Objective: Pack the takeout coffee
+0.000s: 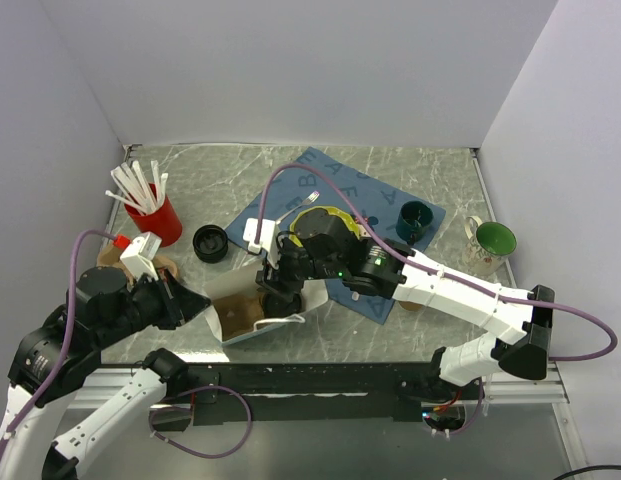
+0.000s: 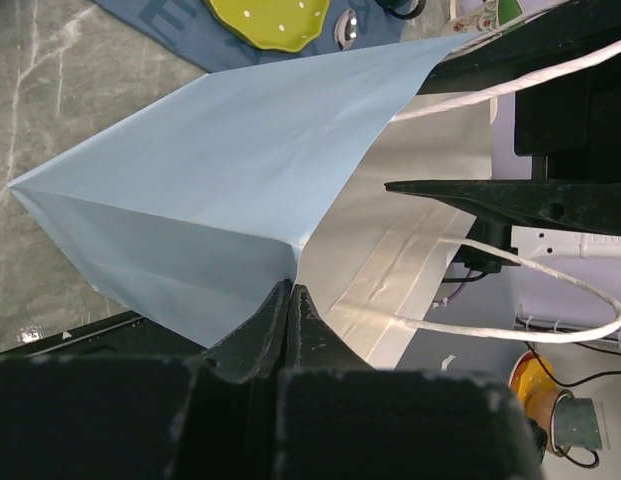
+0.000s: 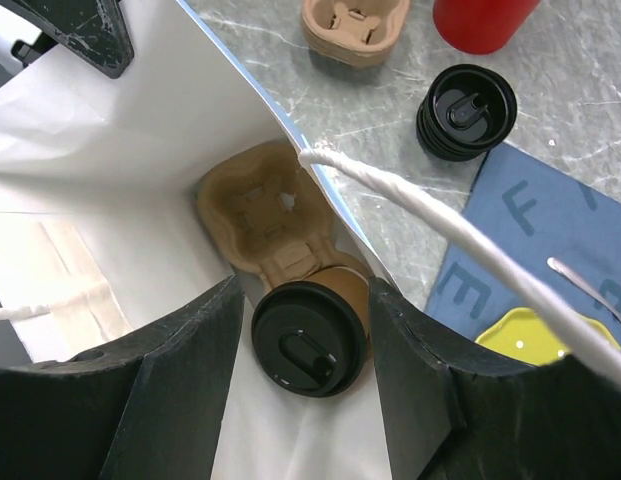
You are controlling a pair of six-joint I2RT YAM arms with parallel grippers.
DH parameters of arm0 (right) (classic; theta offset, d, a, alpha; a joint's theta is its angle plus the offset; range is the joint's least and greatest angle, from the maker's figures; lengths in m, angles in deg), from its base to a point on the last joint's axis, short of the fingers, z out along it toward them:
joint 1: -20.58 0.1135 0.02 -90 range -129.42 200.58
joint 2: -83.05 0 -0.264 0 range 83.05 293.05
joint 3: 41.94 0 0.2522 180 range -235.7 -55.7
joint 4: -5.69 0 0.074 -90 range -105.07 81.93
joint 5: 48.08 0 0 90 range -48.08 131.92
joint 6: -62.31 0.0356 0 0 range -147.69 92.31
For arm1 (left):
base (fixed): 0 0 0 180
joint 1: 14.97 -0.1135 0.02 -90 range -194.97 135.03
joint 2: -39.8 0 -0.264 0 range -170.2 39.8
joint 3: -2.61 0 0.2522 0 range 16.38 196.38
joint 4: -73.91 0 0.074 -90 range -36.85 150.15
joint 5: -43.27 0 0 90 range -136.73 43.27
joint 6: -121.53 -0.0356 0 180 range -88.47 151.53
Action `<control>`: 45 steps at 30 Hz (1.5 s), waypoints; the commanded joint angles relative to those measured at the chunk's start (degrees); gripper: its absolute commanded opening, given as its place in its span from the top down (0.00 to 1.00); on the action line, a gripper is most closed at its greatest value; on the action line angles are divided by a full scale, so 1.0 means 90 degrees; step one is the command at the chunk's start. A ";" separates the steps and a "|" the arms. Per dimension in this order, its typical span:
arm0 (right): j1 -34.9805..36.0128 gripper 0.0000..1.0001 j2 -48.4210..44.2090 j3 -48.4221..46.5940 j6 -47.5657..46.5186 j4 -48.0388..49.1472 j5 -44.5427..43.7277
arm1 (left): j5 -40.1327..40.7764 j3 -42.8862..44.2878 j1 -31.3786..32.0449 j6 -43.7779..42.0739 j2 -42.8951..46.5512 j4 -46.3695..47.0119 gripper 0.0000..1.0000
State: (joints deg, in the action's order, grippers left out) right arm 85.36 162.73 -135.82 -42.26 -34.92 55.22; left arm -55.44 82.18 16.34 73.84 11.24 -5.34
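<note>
This is a robotics lab test cell. Plain pale partition walls [image 1: 290,70] box in a marble-patterned bench [image 1: 220,170]. A left arm [image 1: 90,420] and a right arm [image 1: 470,300] are bolted at an aluminium rail [image 1: 320,385]. Purple cables [image 1: 590,340] trail loose. Staged props include a red cup of straws [image 1: 160,220] and a letter-printed blue mat [image 1: 340,180].
</note>
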 commanded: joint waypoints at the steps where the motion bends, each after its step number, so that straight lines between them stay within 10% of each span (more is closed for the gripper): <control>1: -0.0058 0.40 0.0043 -0.0043 0.0095 0.0298 0.0114 | 0.0020 -0.0055 0.0017 0.0163 0.0038 0.0002 0.96; 29: -0.0068 0.48 0.0756 -0.1156 -0.0100 -0.0600 0.0563 | 0.0948 0.0403 0.0017 0.0143 -0.0518 -0.0038 0.43; 45: -0.0117 0.50 0.0971 -0.1293 -0.0032 -0.0864 0.0710 | 0.1622 0.0511 0.0017 -0.0364 -0.1142 0.0597 0.35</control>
State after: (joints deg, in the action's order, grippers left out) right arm 84.98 170.75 -144.98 -42.52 -43.05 60.79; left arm -44.03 84.23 16.34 73.88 4.66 -3.31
